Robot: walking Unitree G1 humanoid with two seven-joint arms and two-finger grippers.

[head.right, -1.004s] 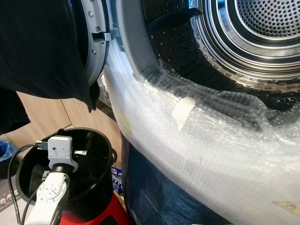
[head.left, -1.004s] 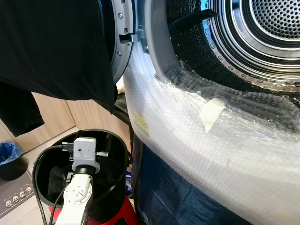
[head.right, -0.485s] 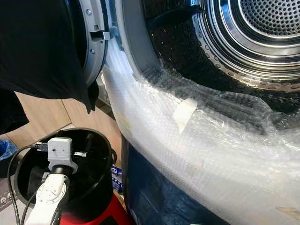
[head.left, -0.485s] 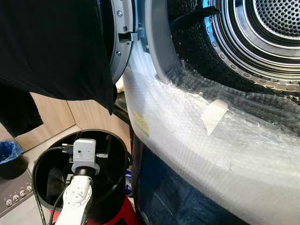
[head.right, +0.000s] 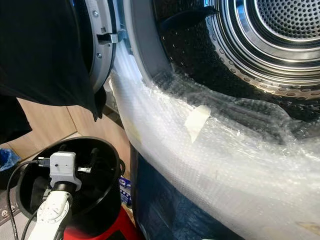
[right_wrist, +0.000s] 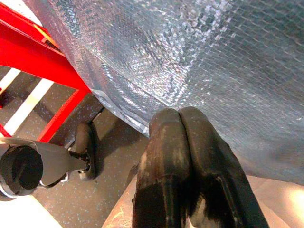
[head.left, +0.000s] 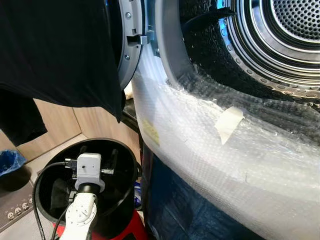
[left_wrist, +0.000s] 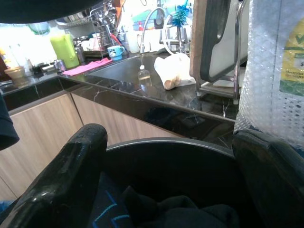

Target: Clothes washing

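L tool (left_wrist: pixel 166 190) spread, poised over black bin (head.left: pixel 120 150); dark clothes (left_wrist: pixel 161 213) directly below. R tool (right_wrist: pixel 178 142) pressed together, idle.

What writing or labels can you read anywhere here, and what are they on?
None can be read.
Yellow sticker on the bubble wrap: print too small.
Yellow-green label under the wrap: blurred.
Tape strip: blank.
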